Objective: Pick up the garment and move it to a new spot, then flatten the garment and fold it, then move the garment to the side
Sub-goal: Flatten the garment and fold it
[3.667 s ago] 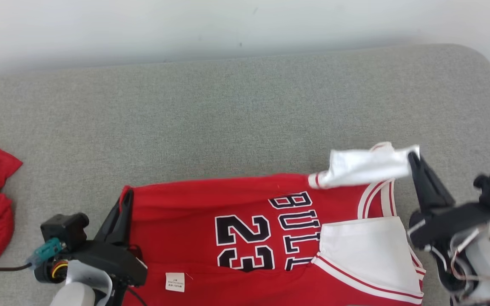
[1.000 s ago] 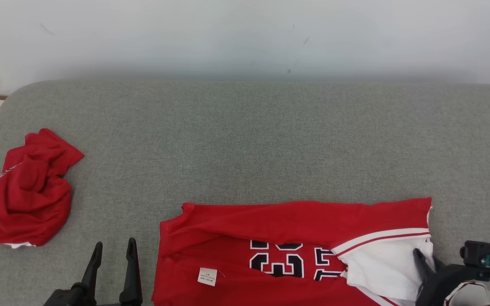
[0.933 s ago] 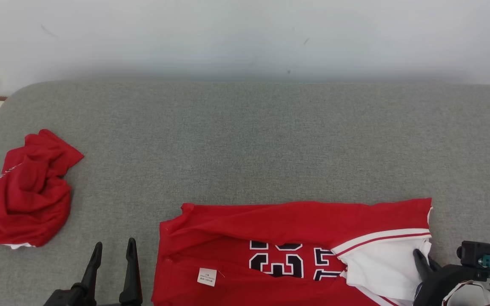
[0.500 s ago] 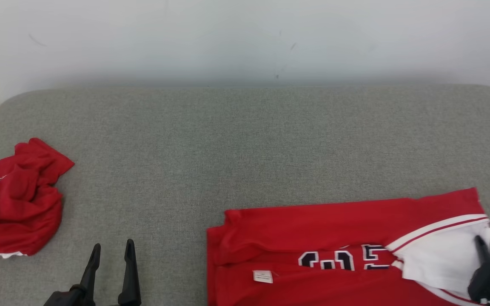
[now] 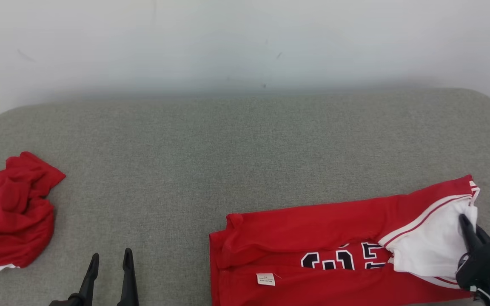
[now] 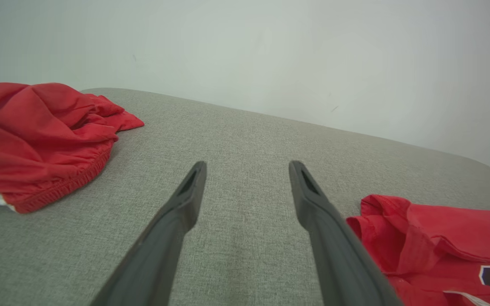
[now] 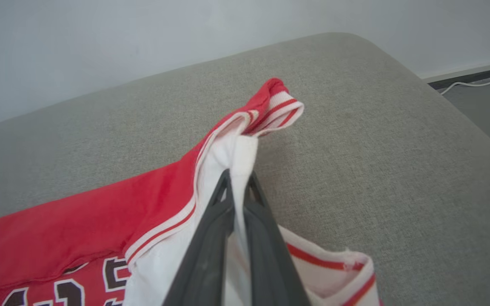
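The right gripper (image 5: pixel 465 221) is clenched on the white inner layer at the shoulder end of the red basketball jersey with white trim and black numerals (image 5: pixel 313 225). In the right wrist view its two dark fingers (image 7: pixel 206 255) press together with white cloth pinched between them, and a red-and-white striped strap end projects past the tips. The jersey lies folded lengthwise at the near right of the grey woven-fabric cushion (image 5: pixel 228 148). Its gripped end is bunched; the rest lies flat, with a small white label (image 5: pixel 266 279) facing up. The left gripper (image 5: pixel 111 255) is released, its fingers spread and holding nothing. It sits at the near edge of the cushion, apart from the jersey. A crumpled red cloth bundle (image 5: pixel 11 212) rests at the far left of the cushion. A plain white wall (image 5: pixel 228 38) stands behind the cushion.
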You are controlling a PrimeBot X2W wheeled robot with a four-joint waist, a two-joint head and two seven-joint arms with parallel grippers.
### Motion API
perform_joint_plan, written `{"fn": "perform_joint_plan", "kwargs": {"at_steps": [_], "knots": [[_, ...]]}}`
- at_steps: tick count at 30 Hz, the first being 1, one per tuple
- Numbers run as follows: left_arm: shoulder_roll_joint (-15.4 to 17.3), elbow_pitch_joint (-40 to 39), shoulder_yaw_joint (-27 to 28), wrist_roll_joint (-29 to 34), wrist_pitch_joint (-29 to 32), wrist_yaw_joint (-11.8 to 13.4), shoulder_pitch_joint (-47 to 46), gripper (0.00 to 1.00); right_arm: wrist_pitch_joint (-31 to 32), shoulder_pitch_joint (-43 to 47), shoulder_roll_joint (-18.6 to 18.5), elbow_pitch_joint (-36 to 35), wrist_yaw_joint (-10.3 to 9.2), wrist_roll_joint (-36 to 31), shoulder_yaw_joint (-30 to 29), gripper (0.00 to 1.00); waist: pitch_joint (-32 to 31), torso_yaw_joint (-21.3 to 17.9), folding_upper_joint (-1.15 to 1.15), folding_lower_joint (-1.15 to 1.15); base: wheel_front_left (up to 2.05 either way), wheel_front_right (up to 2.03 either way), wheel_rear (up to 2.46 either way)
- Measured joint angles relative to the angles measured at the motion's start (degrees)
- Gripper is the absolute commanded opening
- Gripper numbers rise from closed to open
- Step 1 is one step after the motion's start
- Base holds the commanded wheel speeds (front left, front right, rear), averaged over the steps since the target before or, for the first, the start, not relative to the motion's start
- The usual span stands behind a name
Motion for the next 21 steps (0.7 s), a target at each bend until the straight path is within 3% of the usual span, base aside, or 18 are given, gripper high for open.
{"fn": "perform_joint_plan", "kwargs": {"at_steps": [12, 21], "knots": [[-0.44, 0.85, 0.21, 0.10, -0.01, -0.78, 0.01, 1.00, 8.92, 7.63, 4.72, -22.97, -0.02, 3.80, 5.08, 0.00, -1.08, 0.09, 0.00, 0.00, 0.00, 0.00, 0.00], [-0.80, 1.79, -0.57, 0.10, 0.00, -1.11, -0.11, 1.00, 11.69, 7.91, 10.84, -28.17, -0.03, 2.34, 11.56, 0.00, -1.42, 1.45, 0.00, 0.00, 0.00, 0.00, 0.00]]}}
